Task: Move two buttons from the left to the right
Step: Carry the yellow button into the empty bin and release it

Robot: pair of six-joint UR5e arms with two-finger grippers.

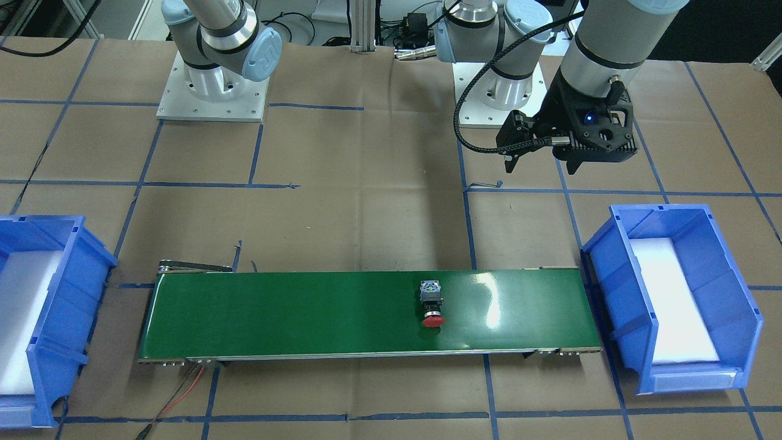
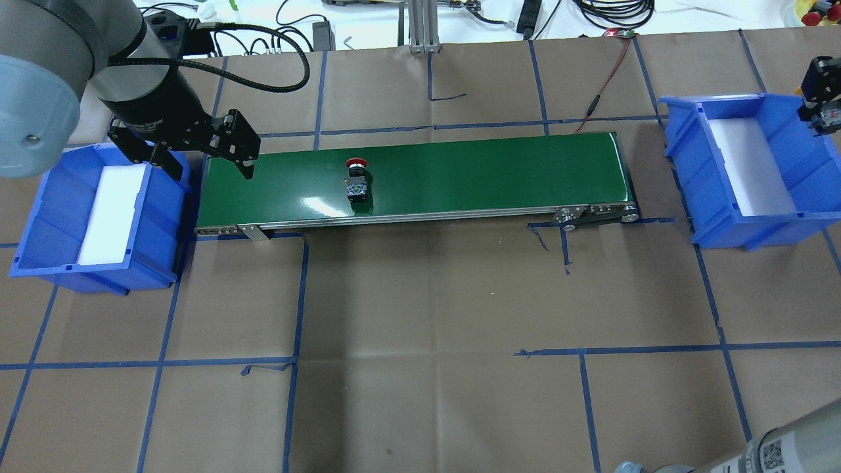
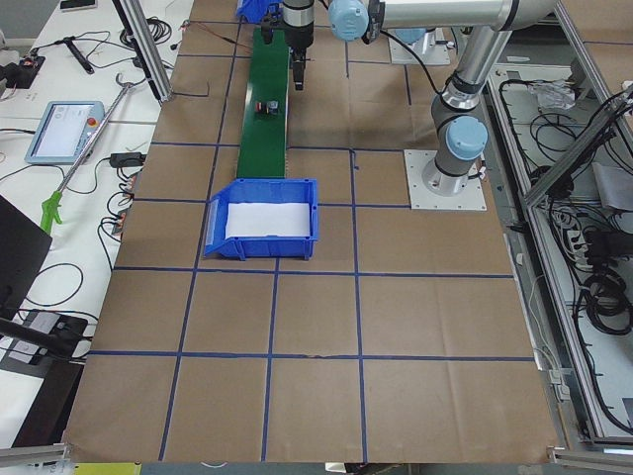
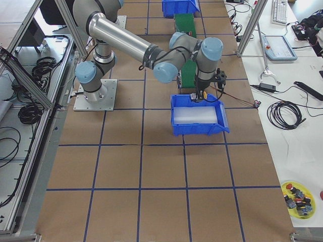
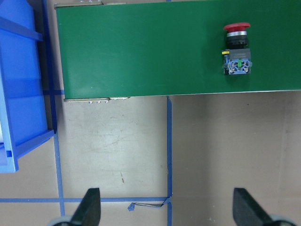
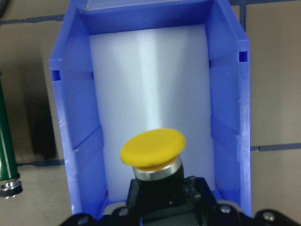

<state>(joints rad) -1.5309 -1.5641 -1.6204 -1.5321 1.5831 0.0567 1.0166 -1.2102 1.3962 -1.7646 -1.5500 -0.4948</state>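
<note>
Red button lies on its side on green conveyor belt, left of belt's middle on the robot's side. Long axis runs across the belt: mushroom cap points to the far edge, away from the robot, and the grey-and-black terminal block points back toward the robot. Left wrist view shows a green mark and a yellow tab on the block; no text readable. Nothing touches it. Yellow button is up in the right gripper, clamped by its black body, with the cap sticking out ahead of the fingers toward the white liner of the right blue bin. It hangs above the bin's open top, near the robot-side wall, not touching the liner. No print legible on the cap. Left gripper hovers over the paper on the robot's side of the belt, away from the left blue bin, jaws spread wide, holding nothing. Its wrist camera looks down on brown paper table cover on the robot's side of the belt, both fingertips apart at the bottom of the frame. Left bin shows only its white liner. Blue tape grid marks the paper. Right arm's lower link carries a QR-style label in the overhead view, too small to read.
</note>
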